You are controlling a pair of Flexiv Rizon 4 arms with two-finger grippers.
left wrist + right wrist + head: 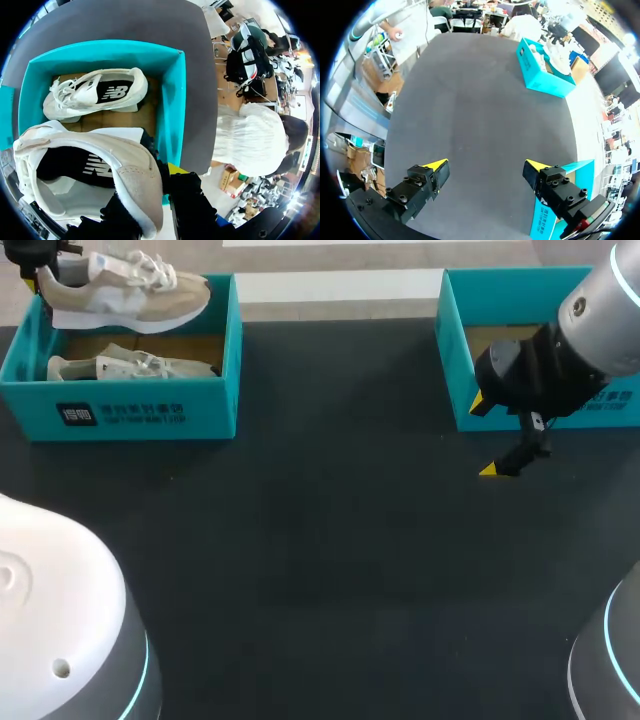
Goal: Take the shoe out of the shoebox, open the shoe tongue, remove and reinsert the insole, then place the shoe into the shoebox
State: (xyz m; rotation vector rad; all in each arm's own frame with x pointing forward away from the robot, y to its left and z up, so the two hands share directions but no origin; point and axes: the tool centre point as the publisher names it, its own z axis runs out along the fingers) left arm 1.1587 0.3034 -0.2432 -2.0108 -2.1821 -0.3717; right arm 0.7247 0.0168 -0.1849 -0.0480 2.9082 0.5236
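A beige and white shoe (125,295) hangs above the left teal shoebox (140,415), toe pointing right. My left gripper (38,275) is shut on its heel. In the left wrist view the heel collar of the shoe (95,170) sits between the dark fingers of the left gripper (155,195). A second matching shoe (130,366) (95,92) lies inside the box (172,100) on its brown floor. My right gripper (485,438) hovers over the table beside the right teal box (455,360), open and empty (485,167).
The right teal box (570,200) stands at the table's far right, its near left corner in plain view left of my right gripper. The left box (540,75) shows far ahead of the right gripper. Dark table (320,540) lies between the boxes.
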